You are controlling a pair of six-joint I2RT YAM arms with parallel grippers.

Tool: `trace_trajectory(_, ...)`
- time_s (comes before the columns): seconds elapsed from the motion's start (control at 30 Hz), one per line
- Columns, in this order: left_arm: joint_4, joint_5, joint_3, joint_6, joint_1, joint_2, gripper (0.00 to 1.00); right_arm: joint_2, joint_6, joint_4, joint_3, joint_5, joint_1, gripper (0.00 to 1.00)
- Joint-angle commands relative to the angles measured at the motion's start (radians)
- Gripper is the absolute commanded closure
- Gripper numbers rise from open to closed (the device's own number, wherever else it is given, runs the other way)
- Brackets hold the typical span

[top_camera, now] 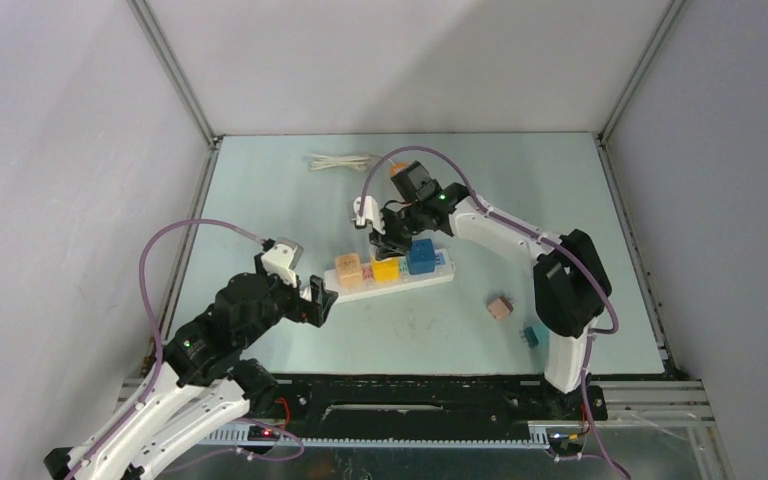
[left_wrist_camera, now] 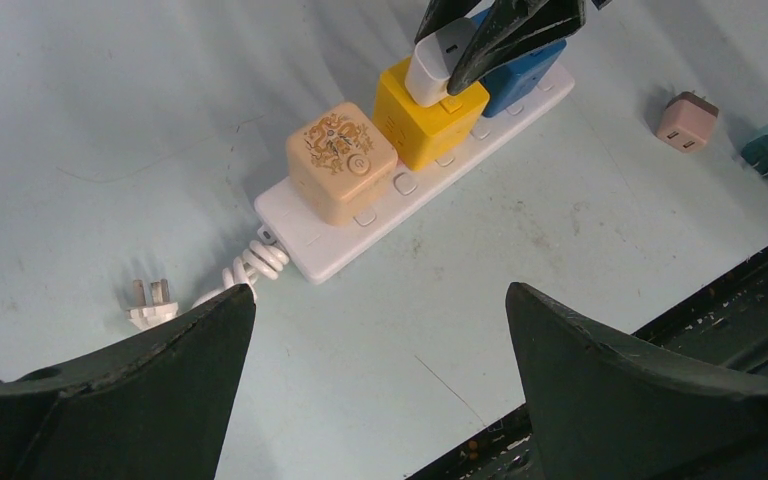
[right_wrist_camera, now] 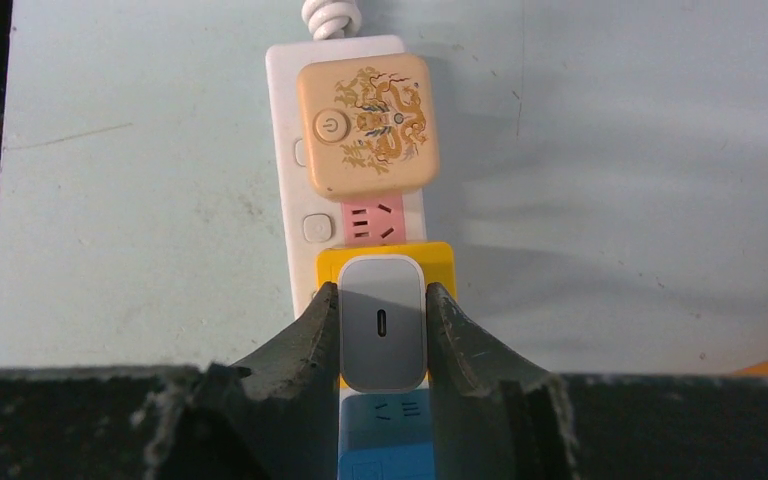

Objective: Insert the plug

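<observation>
A white power strip (top_camera: pixel 430 279) lies mid-table with a beige dragon-printed cube (top_camera: pixel 348 271), a yellow cube (top_camera: pixel 386 268) and a blue cube (top_camera: pixel 421 256) plugged in. My right gripper (right_wrist_camera: pixel 381 302) is shut on a white USB charger plug (right_wrist_camera: pixel 383 322) and holds it above the yellow cube (right_wrist_camera: pixel 442 260), just past an empty pink socket (right_wrist_camera: pixel 372 220). The plug (left_wrist_camera: pixel 438 62) also shows in the left wrist view over the yellow cube (left_wrist_camera: pixel 410 125). My left gripper (left_wrist_camera: pixel 380 300) is open and empty, near the strip's left end (left_wrist_camera: pixel 305 240).
The strip's coiled white cord and its plug (left_wrist_camera: pixel 150 300) lie left of the strip. A pink adapter (top_camera: pixel 500 308) and a teal adapter (top_camera: pixel 532 336) lie at the right front. A bundled white cable (top_camera: pixel 342 162) lies at the back.
</observation>
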Motion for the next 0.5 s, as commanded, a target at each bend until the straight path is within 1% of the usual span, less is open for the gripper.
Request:
trace_trajectory(0.0, 0.025, -0.01, -0.015, -0.012, -0.002, -0.008, 0.02, 0.127, 0.096, -0.054, -0.193, 0.007, 0.006, 1.0)
trace_trajectory(0.13, 0.024, -0.012, -0.015, -0.012, -0.002, -0.008, 0.02, 0.089, 0.151, 0.031, -0.256, 0.014, 0.005, 1.0)
trace_trajectory(0.27, 0.024, -0.013, -0.015, -0.013, -0.002, -0.008, 0.02, 0.056, 0.211, 0.128, -0.315, -0.025, -0.001, 1.0)
trace_trajectory(0.47, 0.024, -0.012, -0.015, -0.013, -0.003, -0.009, 0.02, 0.092, 0.254, 0.213, -0.34, -0.067, -0.022, 1.0)
